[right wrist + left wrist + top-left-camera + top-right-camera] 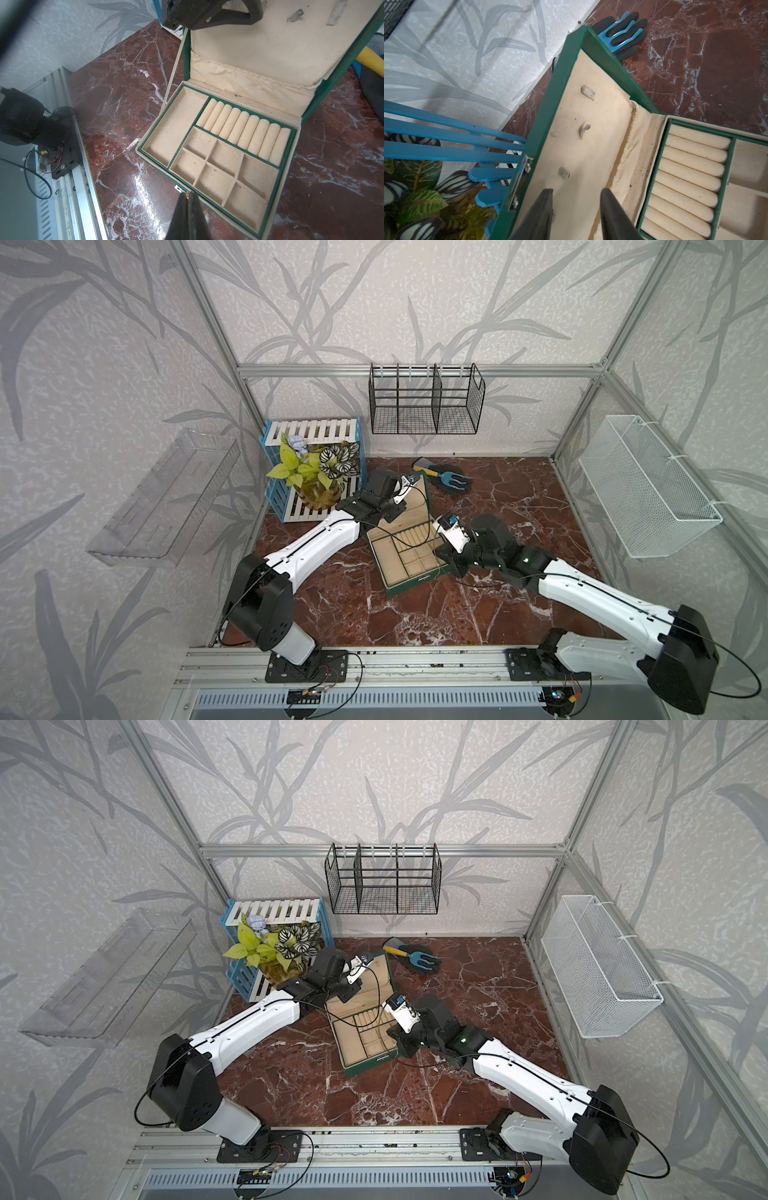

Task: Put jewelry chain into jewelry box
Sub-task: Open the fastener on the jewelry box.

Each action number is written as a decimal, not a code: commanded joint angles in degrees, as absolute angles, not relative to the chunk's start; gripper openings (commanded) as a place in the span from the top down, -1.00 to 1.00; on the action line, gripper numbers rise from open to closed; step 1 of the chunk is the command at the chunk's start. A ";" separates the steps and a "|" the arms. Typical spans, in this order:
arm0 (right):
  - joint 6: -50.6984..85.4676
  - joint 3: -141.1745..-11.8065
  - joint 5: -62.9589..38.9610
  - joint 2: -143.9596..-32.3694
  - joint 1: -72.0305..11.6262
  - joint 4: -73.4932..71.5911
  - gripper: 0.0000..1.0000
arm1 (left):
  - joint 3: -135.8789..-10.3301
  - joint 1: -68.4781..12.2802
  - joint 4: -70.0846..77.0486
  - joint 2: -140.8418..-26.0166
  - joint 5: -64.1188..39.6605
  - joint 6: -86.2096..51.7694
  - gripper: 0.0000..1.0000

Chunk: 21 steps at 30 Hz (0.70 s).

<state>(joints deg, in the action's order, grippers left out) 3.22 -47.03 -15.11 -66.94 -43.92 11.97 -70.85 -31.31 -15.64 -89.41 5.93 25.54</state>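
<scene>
Red-brown marble bench [374, 614], leaf-patterned walls [415, 302], jewelry box [415, 581] lid raised — left end effector [577, 191] jaws apart, right end effector [188, 194] closed.

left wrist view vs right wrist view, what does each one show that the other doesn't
Only the left wrist view: the plant leaves, the metal clasp plate on the lid's edge and the rake's blue tines.
Only the right wrist view: the shut right gripper, the yellow handle, the aluminium rail and the whole compartment grid.
Both: the open jewelry box, its ring rolls, the marble tabletop and the left gripper, jaws apart at the lid lining. The jewelry chain is not clear in either.
</scene>
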 commanded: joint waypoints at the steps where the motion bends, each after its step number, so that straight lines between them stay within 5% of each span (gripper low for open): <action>1: 3.52 -46.92 -16.84 -67.14 -43.92 10.55 1.00 | -70.73 -30.36 -13.74 -89.22 5.63 25.91 0.17; 21: 3.87 -46.24 -21.72 -66.27 -44.01 9.23 1.00 | -72.05 -28.82 -10.81 -92.98 3.71 27.28 0.26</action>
<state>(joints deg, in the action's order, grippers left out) 3.38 -47.00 -20.67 -66.96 -43.92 10.55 -70.85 -29.17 -12.86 -92.49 4.38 26.48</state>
